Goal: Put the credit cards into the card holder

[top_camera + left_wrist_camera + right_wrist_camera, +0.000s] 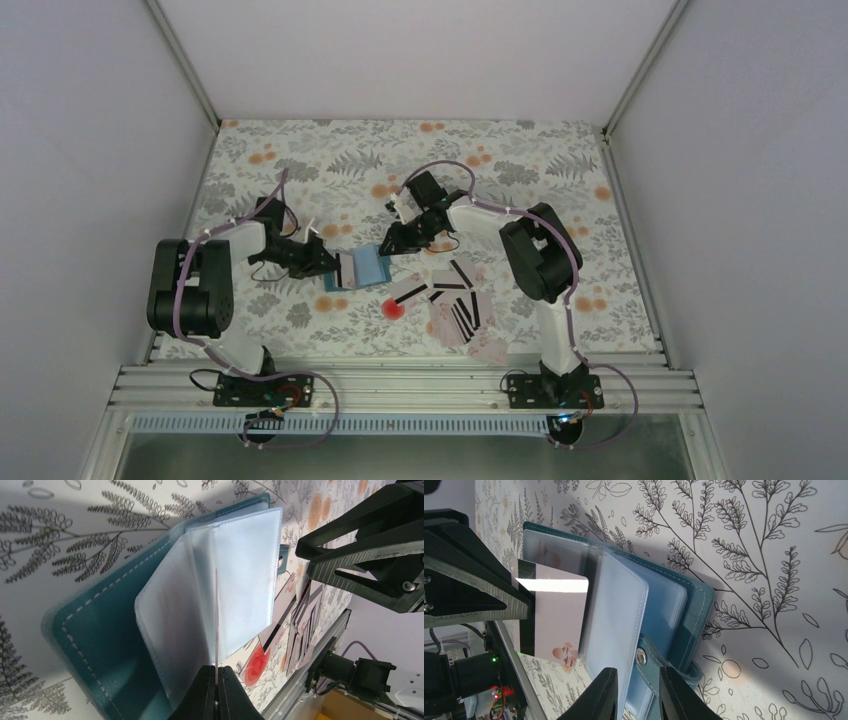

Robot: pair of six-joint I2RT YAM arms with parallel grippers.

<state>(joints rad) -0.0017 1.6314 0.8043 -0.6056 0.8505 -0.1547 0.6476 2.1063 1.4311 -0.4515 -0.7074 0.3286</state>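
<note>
The blue card holder (364,268) lies open on the table between my two grippers, its clear inner sleeves fanned up (235,575). My left gripper (216,672) is shut on a pale credit card (216,620), seen edge-on. In the right wrist view this card (556,617), pale with a black stripe, is still outside the clear sleeves. My right gripper (638,695) is open. Its fingers straddle the holder's closing tab (649,662) and a sleeve edge. Several more credit cards (458,305) lie in a loose pile to the right of the holder.
A round red spot (393,308) lies just in front of the holder, beside a card. The aluminium rail (400,385) runs along the near edge. Grey walls close in the table at the left, right and back.
</note>
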